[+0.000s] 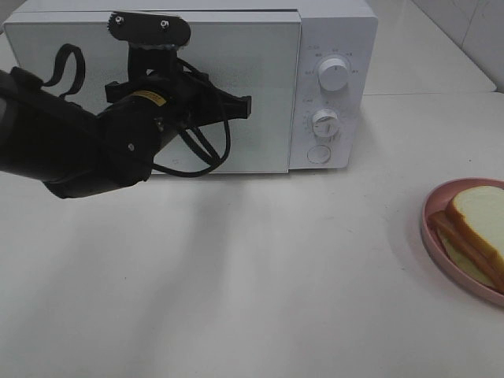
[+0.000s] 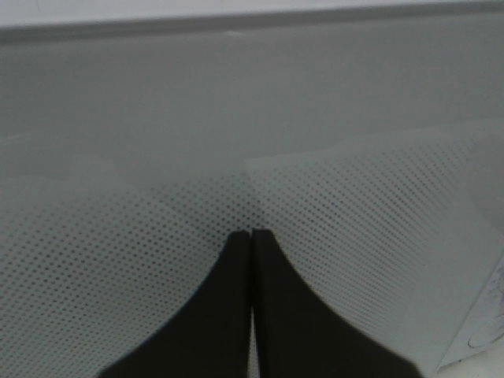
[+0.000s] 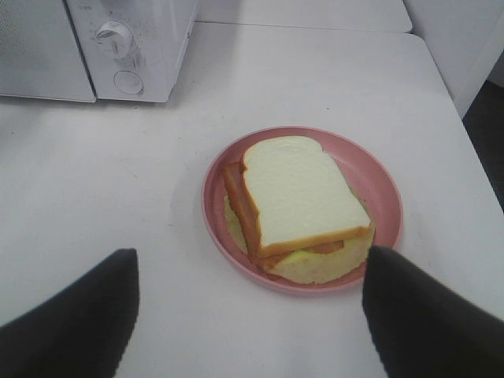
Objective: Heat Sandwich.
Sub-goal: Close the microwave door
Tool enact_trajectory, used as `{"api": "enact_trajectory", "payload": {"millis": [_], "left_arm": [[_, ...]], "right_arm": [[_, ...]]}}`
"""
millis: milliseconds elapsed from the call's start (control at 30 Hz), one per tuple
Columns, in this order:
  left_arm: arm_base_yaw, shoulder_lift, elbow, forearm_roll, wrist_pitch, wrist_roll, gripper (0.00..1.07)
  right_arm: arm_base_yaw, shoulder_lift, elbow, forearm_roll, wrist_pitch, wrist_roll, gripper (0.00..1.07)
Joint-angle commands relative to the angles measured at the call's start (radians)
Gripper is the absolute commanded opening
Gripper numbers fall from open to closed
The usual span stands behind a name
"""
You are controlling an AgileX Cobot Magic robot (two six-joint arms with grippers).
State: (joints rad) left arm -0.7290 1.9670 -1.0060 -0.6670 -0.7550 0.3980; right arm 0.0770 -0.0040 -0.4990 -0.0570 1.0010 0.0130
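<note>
The sandwich (image 3: 295,197), white bread with a tan crust and a pinkish filling, lies on a round pink plate (image 3: 386,197); in the exterior high view the sandwich (image 1: 479,214) is at the table's right edge. My right gripper (image 3: 252,260) hovers over it, open wide, with the fingers (image 3: 87,315) either side of the plate and nothing between them. The right arm is out of the exterior high view. My left gripper (image 1: 246,106) is shut and empty, its fingertips (image 2: 236,260) pressed together close to the perforated door (image 2: 354,236) of the white microwave (image 1: 331,31). That door is closed.
The microwave's panel carries two knobs (image 1: 334,75) (image 1: 324,124) and a round button (image 1: 318,154). The left arm's black body and cables (image 1: 87,142) hang in front of the door. A white table (image 1: 260,283) spreads between the microwave and the plate (image 1: 429,228).
</note>
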Motion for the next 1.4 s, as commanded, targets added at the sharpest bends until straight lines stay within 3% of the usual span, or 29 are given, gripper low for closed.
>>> {"api": "enact_trajectory", "payload": {"millis": [33, 233, 1100, 1267, 1400], "left_arm": [[0.021, 0.021, -0.061, -0.051, -0.065, 0.019, 0.0], [0.03, 0.042, -0.109, -0.064, -0.056, 0.044, 0.0], [0.026, 0.036, -0.108, -0.068, 0.076, 0.045, 0.0], [0.022, -0.013, -0.066, -0.067, 0.168, 0.045, 0.0], [0.022, -0.092, 0.033, -0.059, 0.199, 0.045, 0.0]], "right_arm": [[-0.008, -0.027, 0.002, -0.003, -0.008, 0.007, 0.75], [-0.008, -0.027, 0.002, -0.003, -0.008, 0.007, 0.75], [-0.008, -0.027, 0.002, -0.003, -0.008, 0.007, 0.75], [-0.008, -0.027, 0.002, -0.003, -0.008, 0.007, 0.75], [-0.008, -0.027, 0.002, -0.003, -0.008, 0.007, 0.75]]}}
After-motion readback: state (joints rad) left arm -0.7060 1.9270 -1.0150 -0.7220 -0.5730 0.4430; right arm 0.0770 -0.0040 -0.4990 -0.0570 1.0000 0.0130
